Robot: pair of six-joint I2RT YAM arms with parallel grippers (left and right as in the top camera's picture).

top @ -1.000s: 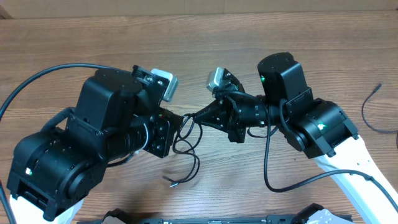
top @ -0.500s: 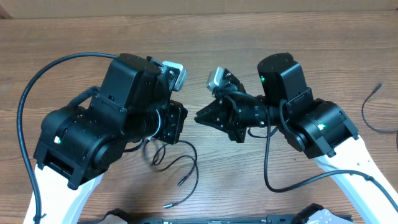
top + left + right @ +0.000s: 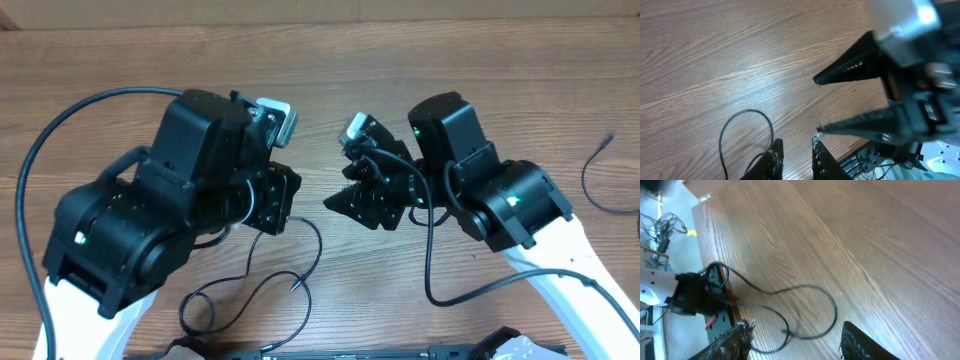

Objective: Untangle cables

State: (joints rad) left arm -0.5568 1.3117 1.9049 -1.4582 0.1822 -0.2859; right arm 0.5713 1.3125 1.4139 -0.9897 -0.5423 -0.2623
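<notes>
Thin black cables trail in loose loops over the wooden table toward its front edge, with one plug end lying free. My left gripper hangs over them with its jaws nearly together. The strands lie on the table below it, and it is empty. In the left wrist view a cable loop lies below the left gripper. My right gripper faces it a short way to the right, open and empty. Below the right gripper a cable loop lies flat.
Another thin black cable lies alone at the far right edge. The table's front edge is near, with rack hardware and wires beyond it. Thick black arm wires arc beside both arms.
My right gripper has opened, let go of the cable and drawn back to the right. The left gripper barely moved, and the tight knot between the grippers spread into long loops.
</notes>
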